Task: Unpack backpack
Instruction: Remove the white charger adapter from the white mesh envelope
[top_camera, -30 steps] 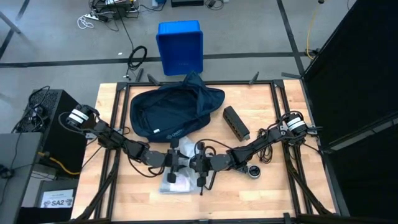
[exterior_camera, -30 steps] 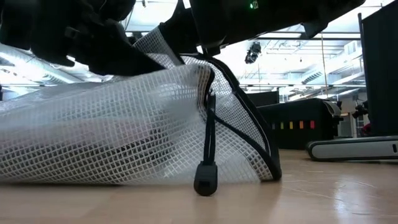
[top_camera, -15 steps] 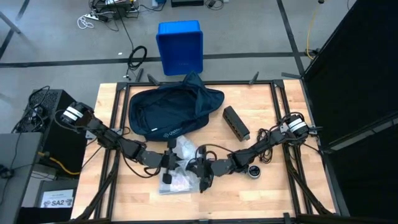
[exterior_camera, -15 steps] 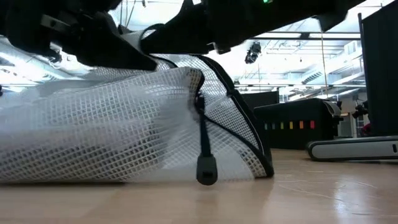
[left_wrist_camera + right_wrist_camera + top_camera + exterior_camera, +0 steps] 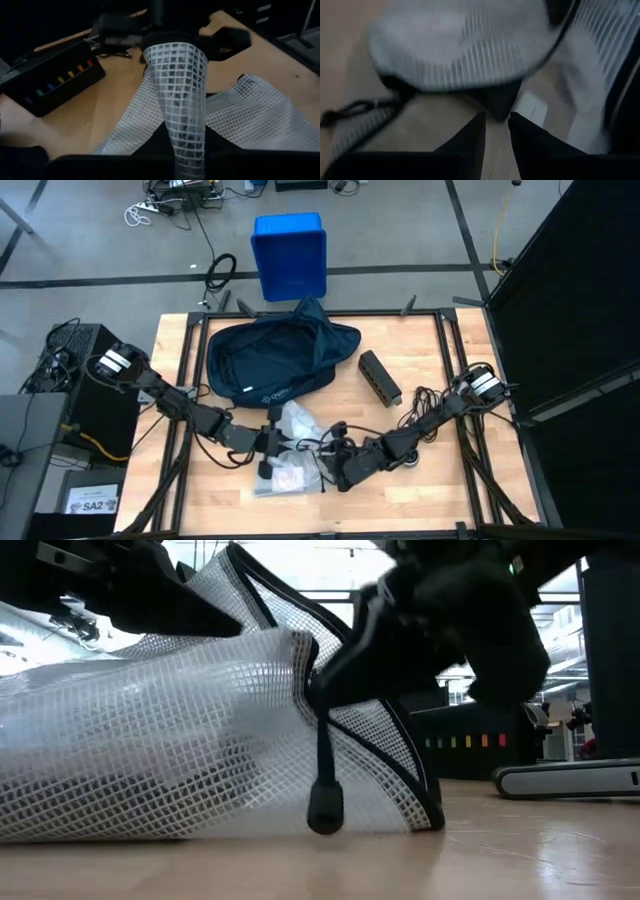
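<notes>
On the left of the wooden plank table (image 5: 180, 340), the left gripper (image 5: 268, 452) is seen low over the near half of the table, its jaws clamped on a fold of a white mesh pouch (image 5: 290, 455). The pouch is made of a translucent, square-gridded plastic weave edged in black binding; in the left wrist view the pinched fold (image 5: 181, 100) is pulled up into a narrow cone. A black zipper pull (image 5: 325, 805) hangs from the pouch on a thin cord, its rounded end just above the table.

Behind the pouch, towards the far edge, the backpack (image 5: 275, 360) lies slumped and open: soft, dark navy fabric, rounded in outline, with a small white label. It is just beside the pouch. Beyond the table a rigid bright blue bin (image 5: 290, 255) stands on the floor.

To the right of the backpack a long black box (image 5: 380, 377) lies at an angle. The right gripper (image 5: 340, 473) is held at the pouch's right edge, its two dark fingers (image 5: 470, 140) parted by a narrow gap with nothing seen between them.
</notes>
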### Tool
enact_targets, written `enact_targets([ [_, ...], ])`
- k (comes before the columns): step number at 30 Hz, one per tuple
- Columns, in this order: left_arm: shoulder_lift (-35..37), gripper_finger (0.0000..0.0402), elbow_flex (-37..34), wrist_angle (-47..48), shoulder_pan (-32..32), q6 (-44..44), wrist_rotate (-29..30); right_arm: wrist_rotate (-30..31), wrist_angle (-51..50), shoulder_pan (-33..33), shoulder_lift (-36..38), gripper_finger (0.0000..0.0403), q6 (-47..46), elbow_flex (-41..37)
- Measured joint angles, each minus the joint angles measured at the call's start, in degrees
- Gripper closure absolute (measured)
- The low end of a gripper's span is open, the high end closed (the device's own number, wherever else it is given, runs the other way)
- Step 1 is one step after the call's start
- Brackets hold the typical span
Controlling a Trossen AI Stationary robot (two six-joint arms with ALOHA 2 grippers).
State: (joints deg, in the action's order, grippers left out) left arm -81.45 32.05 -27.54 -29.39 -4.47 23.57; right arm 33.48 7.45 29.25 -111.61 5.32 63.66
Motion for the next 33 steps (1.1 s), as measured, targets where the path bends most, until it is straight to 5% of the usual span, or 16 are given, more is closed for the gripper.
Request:
enact_targets([
  [9,0.07,0.0401,0.07,-3.8,-0.02,-1.55,-7.33,-4.7,5.02,-0.08,-0.55,0.0311,-2.3,-0.01],
  [17,0.07,0.0401,0.07,-5.93,-0.02,-2.41,-9.86,-0.72,10.2,-1.98,-2.43,0.0246,-9.44,0.02],
  [22,0.07,0.0401,0.08,-5.66,-0.04,-1.97,-10.08,-10.58,9.98,-3.55,-3.24,0.0212,-9.33,0.0],
  [27,0.09,0.0401,0.11,-4.23,0.13,-1.32,-9.32,-13.13,12.48,-2.08,-5.88,0.0191,-0.24,0.02],
  [33,0.07,0.0401,0.11,-4.16,0.17,-1.31,-7.77,-18.34,23.22,-0.8,-9.33,0.0172,-4.31,-0.02],
])
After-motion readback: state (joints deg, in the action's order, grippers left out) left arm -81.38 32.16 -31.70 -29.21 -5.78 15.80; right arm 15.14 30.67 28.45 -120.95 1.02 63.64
